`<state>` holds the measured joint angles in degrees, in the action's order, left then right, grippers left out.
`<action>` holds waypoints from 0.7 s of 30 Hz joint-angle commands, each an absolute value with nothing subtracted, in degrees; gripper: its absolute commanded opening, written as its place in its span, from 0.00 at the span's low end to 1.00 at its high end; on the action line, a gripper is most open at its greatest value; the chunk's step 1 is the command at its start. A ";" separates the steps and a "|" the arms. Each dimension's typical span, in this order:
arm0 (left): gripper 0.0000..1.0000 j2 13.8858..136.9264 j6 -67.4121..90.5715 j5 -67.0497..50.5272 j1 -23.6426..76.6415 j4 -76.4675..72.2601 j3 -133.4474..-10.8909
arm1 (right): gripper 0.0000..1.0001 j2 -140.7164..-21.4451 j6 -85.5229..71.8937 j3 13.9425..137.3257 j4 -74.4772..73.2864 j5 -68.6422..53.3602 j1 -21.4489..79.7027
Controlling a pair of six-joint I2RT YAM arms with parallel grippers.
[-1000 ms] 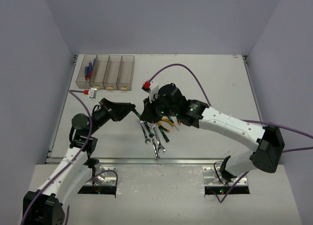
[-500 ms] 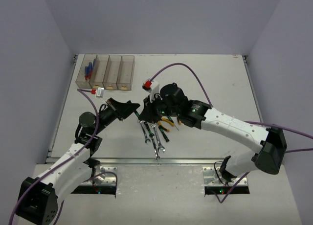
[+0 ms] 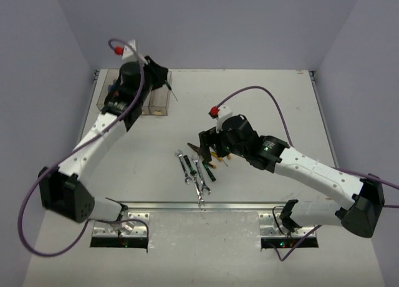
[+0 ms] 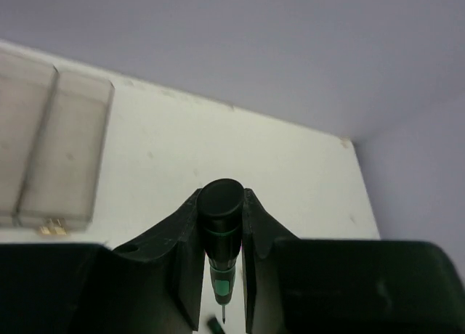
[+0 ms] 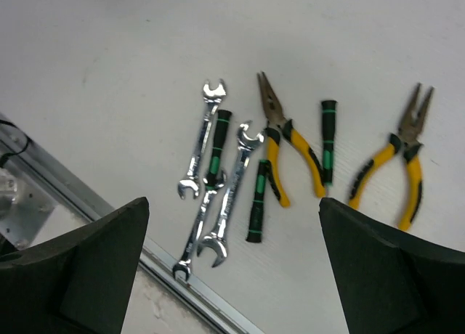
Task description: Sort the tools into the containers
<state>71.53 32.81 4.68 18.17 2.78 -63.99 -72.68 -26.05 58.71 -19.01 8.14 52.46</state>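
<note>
Overhead view of a white counter (image 3: pixel 280 100) with two robot arms. The left arm reaches to the far left corner, where a row of four smoky clear containers (image 3: pixel 161 98) sits, and the arm hides much of the row. The left claw (image 3: pixel 157 75) is clamped on a black screwdriver with a green band (image 4: pixel 220 236). The screwdriver is held off the counter, tip pointing down, near the right end of the row. In the left wrist view, the two fingers (image 4: pixel 182 247) press the handle from both sides. Two of the bins lie off to the left, with a small yellowish label (image 4: pixel 51 228) at their near end. The tip hangs over bare counter, not over a bin.

The right claw (image 3: pixel 206 146) hovers low over the middle of the counter, its fingers spread wide apart and gripping nothing. Below it, the right wrist view shows the loose tools lying flat and close together: three silver wrenches (image 5: pixel 200 141), three black-and-green screwdrivers (image 5: pixel 256 200), and two pliers (image 5: pixel 287 149) with yellow-and-black handles.
</note>
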 commanded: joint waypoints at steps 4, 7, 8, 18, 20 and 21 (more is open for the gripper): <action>0.00 105.25 14.41 32.50 7.52 24.60 -97.99 | 0.99 -60.79 -26.61 51.04 -24.37 15.44 50.36; 0.00 113.13 3.04 34.86 4.31 19.17 -108.89 | 0.99 -57.27 -26.50 47.87 -24.96 13.35 50.36; 0.00 115.05 -2.38 35.81 3.87 15.73 -109.43 | 0.99 -56.11 -26.46 46.52 -25.09 12.69 50.36; 0.00 123.61 -13.48 30.52 1.85 2.55 -108.18 | 0.99 -55.62 -25.93 43.07 -24.71 9.39 50.36; 0.00 125.57 -12.69 29.76 1.52 2.62 -107.65 | 0.99 -56.74 -25.93 43.13 -24.11 8.99 50.36; 0.00 126.32 -12.19 30.01 1.43 2.36 -107.01 | 0.99 -57.18 -25.93 43.22 -24.02 9.03 50.36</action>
